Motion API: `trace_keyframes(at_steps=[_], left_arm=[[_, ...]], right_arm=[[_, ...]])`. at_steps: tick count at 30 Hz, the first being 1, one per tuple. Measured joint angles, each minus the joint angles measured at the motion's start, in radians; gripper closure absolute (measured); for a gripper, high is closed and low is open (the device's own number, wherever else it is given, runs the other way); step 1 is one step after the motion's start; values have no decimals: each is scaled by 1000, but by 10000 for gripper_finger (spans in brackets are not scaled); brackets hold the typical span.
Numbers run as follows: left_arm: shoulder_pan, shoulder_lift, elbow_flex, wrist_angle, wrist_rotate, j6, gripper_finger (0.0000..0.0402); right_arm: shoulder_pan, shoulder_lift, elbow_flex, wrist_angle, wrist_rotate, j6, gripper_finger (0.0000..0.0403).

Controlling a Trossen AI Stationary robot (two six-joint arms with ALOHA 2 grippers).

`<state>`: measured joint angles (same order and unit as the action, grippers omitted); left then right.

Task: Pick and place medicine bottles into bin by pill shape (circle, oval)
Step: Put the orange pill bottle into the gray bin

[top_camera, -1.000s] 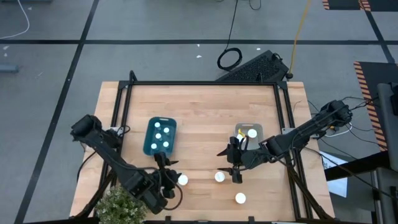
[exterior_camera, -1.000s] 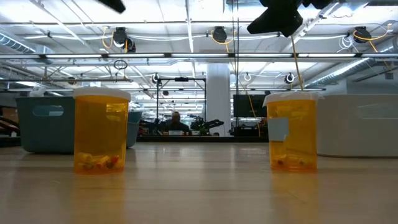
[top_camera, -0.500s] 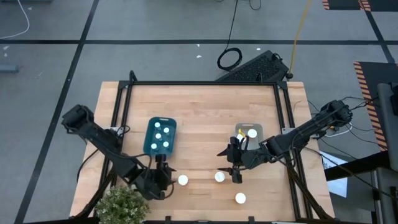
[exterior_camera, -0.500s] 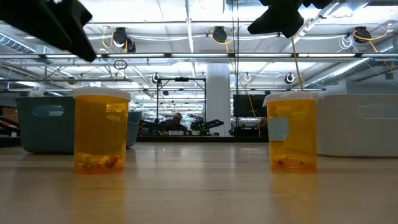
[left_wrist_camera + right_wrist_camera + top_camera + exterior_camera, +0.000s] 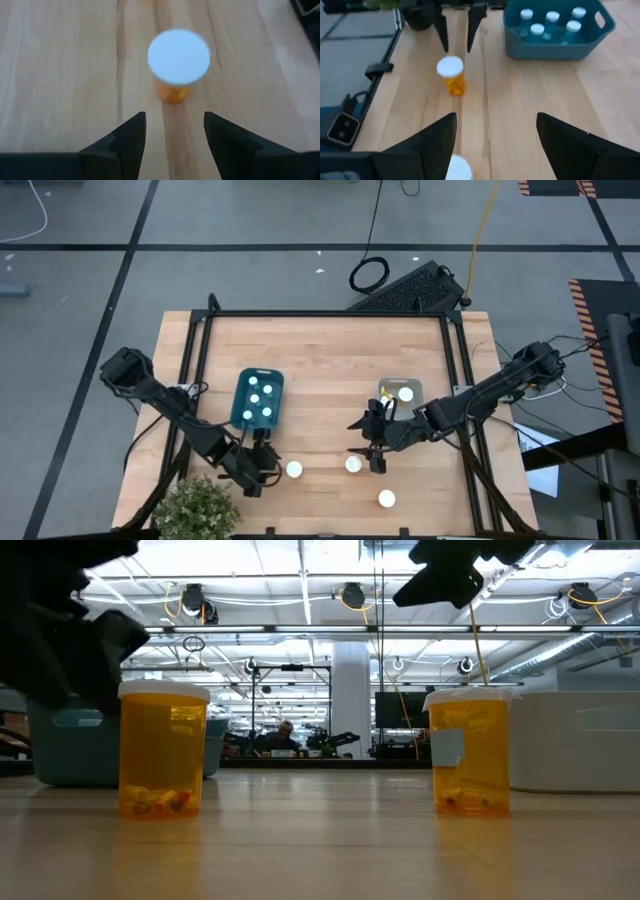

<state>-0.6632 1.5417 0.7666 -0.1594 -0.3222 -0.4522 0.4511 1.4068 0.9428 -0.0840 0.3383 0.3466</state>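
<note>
Medicine bottles are spread over the wooden table: five white-capped ones stand inside the blue bin on the left half, one sits in the pale grey bin on the right half, and three stand loose on the bare wood along the near side. The leftmost loose bottle has an amber body and a white cap; the left gripper hovers just to its left, fingers spread apart with nothing between them, and in the left wrist view that bottle stands just beyond the open fingertips, not touched. The middle loose bottle stands just left of the right gripper, whose fingers are also spread wide and empty; only its cap shows at the edge of the right wrist view. The third loose bottle stands alone nearer the table's near edge, to the right of the others and well apart from both grippers. From table height two amber bottles show upright, one at left and one at right, each with a few pills at the bottom whose shape is too small to tell. A potted plant sits at the near left corner
</note>
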Motion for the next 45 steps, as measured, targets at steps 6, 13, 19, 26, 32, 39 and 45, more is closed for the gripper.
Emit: trace_keyframes(at_steps=[6,13,19,26,32,39,45], left_arm=[[6,0,-57,45,-8,42,199],[28,1,-78,67,4,34,199],[35,1,-78,68,-18,32,199],[24,1,-78,68,-44,48,199],[-16,1,-80,69,-92,60,199],[-31,1,-137,179,-125,57,199],[-24,2,-216,325,-134,53,199]], right_arm=[[-15,42,0,11,0,20,133],[-41,135,15,115,-49,104,133],[-44,293,262,-28,-57,69,133],[-62,535,546,-140,-174,-10,110],[-75,646,688,-193,-213,-26,67],[-95,719,760,-200,-255,-11,58],[-106,750,764,-194,-265,-25,61]])
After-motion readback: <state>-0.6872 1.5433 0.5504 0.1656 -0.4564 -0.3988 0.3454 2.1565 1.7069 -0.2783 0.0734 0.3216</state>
